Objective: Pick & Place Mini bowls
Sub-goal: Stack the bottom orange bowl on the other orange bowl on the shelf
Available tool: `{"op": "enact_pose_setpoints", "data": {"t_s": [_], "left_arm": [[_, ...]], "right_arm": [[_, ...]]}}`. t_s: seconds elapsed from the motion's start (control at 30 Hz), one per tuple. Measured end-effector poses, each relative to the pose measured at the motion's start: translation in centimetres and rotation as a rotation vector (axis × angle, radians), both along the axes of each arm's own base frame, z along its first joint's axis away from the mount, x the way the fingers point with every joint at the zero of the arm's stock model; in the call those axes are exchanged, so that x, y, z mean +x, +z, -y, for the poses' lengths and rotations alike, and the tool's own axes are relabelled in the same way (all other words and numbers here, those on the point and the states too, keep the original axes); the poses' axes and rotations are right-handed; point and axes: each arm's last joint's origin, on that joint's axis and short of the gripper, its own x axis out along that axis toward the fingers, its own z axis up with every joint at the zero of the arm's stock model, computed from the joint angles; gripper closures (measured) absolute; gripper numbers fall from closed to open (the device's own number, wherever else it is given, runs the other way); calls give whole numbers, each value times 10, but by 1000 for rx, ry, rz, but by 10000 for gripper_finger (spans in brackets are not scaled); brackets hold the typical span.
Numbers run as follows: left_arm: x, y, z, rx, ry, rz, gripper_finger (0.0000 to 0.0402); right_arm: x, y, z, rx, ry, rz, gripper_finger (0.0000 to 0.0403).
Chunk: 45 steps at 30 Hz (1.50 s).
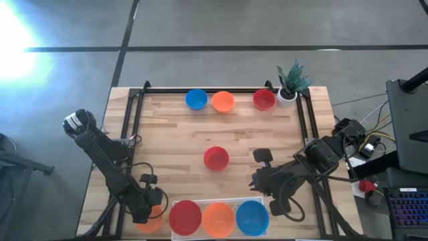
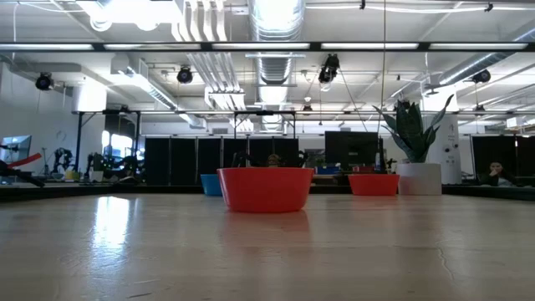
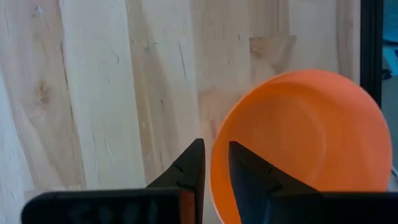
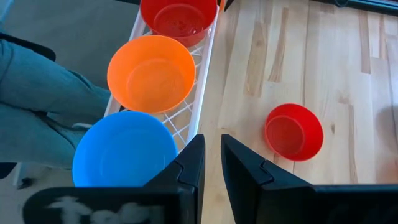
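Note:
Over the table's near left corner, my left gripper (image 1: pixel 147 211) is part open over an orange mini bowl (image 3: pixel 298 137), which shows partly under it in the high view (image 1: pixel 151 221). My right gripper (image 4: pixel 212 149) hangs raised over the near right part of the table (image 1: pixel 262 182), fingers close together with nothing between them. A red bowl (image 1: pixel 216 158) stands on its base mid-table. Blue (image 1: pixel 196 100), orange (image 1: pixel 223 102) and red (image 1: pixel 264 100) bowls stand in a row at the far edge. A white lattice tray (image 4: pixel 205 68) at the near edge holds red (image 1: pixel 184 217), orange (image 1: pixel 218 219) and blue (image 1: pixel 252 217) bowls. My left gripper has its fingers apart at the orange bowl's rim (image 3: pixel 216 163), one finger (image 3: pixel 252 180) inside the bowl and the other (image 3: pixel 191 168) outside it. The fingers come from above, pointing steeply down. The bowl's mouth faces up; whether its base is on the table I cannot tell.
A small white pot with a green plant (image 1: pixel 291 84) stands at the far right corner. A dark frame rail (image 1: pixel 134 114) runs along the table's sides. Bare wood lies between the middle red bowl and the far row.

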Motion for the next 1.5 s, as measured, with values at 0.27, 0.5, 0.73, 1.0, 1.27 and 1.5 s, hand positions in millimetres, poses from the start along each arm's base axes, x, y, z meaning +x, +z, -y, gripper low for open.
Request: {"op": "enact_pose_setpoints", "data": {"t_s": [0.27, 0.5, 0.73, 1.0, 1.27, 1.5], "left_arm": [[-3, -15, -4, 3, 16, -10, 337], [-4, -22, -5, -20, 25, 3, 342], [-4, -21, -4, -39, 23, -16, 396], [0, 3, 0, -112, 19, 40, 400], [-11, 49, -18, -206, 102, 140, 401], [-27, 88, -46, -241, 254, 250, 401]], "right_arm": [[0, 0, 0, 0, 0, 0, 355], [0, 0, 0, 0, 0, -1, 355], [0, 0, 0, 0, 0, -1, 355], [0, 0, 0, 0, 1, -1, 355], [0, 0, 0, 0, 1, -1, 355], [0, 0, 0, 0, 1, -1, 355]]}}
